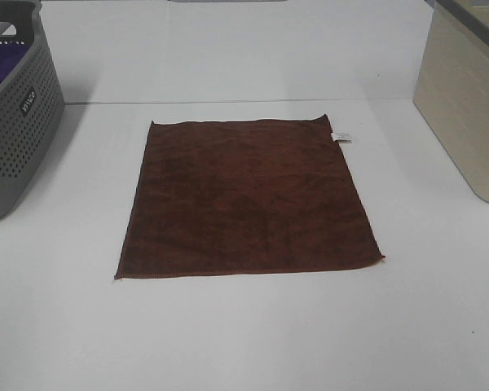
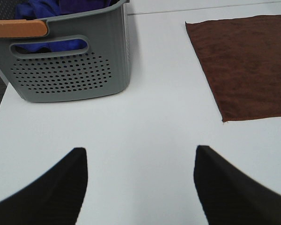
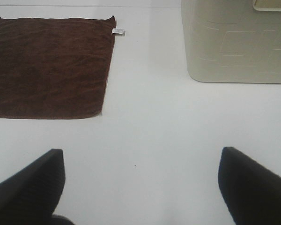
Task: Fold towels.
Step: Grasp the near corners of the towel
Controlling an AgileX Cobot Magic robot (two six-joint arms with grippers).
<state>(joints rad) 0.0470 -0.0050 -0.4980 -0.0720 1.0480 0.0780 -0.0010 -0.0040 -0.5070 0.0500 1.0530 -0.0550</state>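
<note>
Start of the fold, seen from high above and from both wrists. The towel [image 1: 248, 199] lies flat and fully spread on the white table [image 1: 244, 342], just beside the grey basket [image 1: 24, 138] but not touching it. A beige bin [image 1: 464, 106] stands on the far side of the towel from the basket. The small white tag [image 1: 341, 137] sits at the towel's back corner farthest from the basket.

The towel is close to square, so it offers no long axis. Its hems run parallel and square to the table's front edge. No fold appears to have been made yet.

The left gripper [image 2: 140, 149] hovers over bare table on the basket side, with its fingers partly open and nothing between them. The towel's near corner on the basket side lies ahead of it and inward. The right gripper [image 3: 141, 150] is wide open and likewise empty. The near corner farther from the basket lies ahead of it and inward, toward the basket.

Each arm thus faces its own near corner, and neither is clearly the closer. The likely next move is for both to reach forward and inward to the near hem.
</note>
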